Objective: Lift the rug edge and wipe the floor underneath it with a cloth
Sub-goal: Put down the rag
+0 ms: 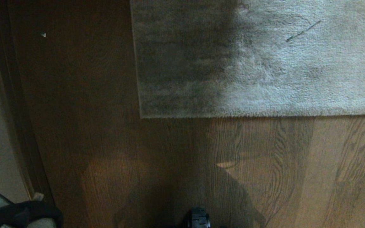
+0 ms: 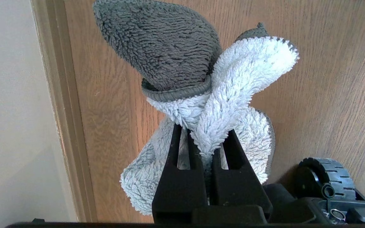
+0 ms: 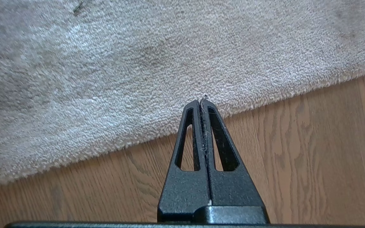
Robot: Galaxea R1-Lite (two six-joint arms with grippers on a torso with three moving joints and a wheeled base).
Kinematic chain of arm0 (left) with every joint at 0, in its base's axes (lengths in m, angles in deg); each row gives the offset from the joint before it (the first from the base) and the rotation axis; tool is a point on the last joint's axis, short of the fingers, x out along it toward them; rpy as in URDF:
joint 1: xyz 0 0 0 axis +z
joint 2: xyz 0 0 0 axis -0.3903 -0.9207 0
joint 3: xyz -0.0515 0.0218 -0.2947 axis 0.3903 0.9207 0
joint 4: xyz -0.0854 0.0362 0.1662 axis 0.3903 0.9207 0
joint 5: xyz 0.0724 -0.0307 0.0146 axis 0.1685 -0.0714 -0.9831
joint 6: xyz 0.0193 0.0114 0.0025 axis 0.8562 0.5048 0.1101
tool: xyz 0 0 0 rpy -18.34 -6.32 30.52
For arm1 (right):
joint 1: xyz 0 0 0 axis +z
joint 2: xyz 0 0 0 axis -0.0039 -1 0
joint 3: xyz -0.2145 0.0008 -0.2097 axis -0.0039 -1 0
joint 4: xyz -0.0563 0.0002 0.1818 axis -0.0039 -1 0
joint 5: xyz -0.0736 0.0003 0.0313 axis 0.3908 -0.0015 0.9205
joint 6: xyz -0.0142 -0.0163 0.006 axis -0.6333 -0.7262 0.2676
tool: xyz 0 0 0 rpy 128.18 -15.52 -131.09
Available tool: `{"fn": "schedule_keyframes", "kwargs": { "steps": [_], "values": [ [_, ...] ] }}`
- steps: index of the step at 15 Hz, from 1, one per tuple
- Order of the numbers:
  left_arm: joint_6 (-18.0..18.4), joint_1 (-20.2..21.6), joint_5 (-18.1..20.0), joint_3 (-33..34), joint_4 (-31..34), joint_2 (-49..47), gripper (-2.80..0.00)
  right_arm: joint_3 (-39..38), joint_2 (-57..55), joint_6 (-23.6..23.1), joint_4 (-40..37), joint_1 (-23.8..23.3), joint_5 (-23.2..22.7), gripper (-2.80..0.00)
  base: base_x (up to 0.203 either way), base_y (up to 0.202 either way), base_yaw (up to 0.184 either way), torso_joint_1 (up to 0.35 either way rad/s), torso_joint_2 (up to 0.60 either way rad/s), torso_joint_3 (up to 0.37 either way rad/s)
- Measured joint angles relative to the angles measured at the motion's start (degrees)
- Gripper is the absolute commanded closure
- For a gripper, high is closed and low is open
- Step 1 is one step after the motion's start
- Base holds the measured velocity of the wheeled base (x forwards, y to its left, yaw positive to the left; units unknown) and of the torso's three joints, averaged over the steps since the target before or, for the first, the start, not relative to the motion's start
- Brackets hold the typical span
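The rug edge (image 3: pixel 249 106) lies flat on the floor (image 3: pixel 296 164), a straight border running across the head view with its square corner towards the robot's left. The right tool (image 3: pixel 202 101) hangs over that border with its two black fingers pressed together and nothing between them; the tips look to sit just above where pile meets wood. The left tool (image 2: pixel 205 142) is parked well above the floor beside the wall's skirting board (image 2: pixel 65 120), pinched tight on the cloth (image 2: pixel 233 82) — white fluff and a grey flap bunched above the fingers.

The step in hand looks to be taking hold of the rug, and it is not yet begun; to do it well the right tool would need to spread first, then slip one finger under the border and close on the full thickness — a shallow nip on pile alone would likely slide off; lift only enough for the cloth to pass beneath.
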Motion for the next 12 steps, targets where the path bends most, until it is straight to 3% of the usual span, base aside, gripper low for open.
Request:
{"fn": "schedule_keyframes", "kwargs": {
  "steps": [3,6,12],
  "values": [
    [0.00,0.00,-0.02,0.00,-0.02,0.00,0.00,0.00,2.86,0.08,-3.70,0.00,-0.15,0.00,0.000,0.000,0.000,0.000,0.00,0.000],
    [0.00,0.00,0.00,0.00,-0.02,0.00,0.00,0.00,9.53,0.25,-12.27,0.18,-0.65,0.00,0.000,0.000,0.000,0.000,0.00,0.000],
    [0.00,0.00,0.00,0.00,-0.02,0.00,0.00,0.22,36.72,-0.75,-39.83,0.46,-9.17,0.00,0.000,0.000,0.000,0.000,0.00,0.000]
  ]
}}
